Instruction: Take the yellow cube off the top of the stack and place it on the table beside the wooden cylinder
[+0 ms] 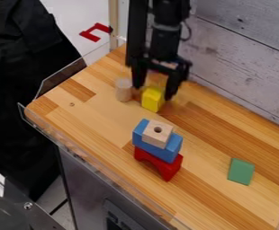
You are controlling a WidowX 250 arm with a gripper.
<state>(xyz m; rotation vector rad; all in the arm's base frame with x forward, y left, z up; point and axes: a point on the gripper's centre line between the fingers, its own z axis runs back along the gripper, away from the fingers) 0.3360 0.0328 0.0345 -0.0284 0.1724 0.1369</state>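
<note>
Currently, the black two-finger gripper point(153, 93) hangs over the tabletop point(100, 114) near its back edge by the wall point(250, 58), its fingers spread wide, one on each side of a bright yellow block point(152, 99). Just left of that block, an upright cylinder of pale wood point(123, 90) stands near the back edge. Towards the front edge, a red arch-shaped block point(167, 169) carries a blue block point(148, 146) topped by a pale wooden block with a round hole point(156, 137), and a flat green rectangular block point(241, 171) lies near the right edge.
</note>
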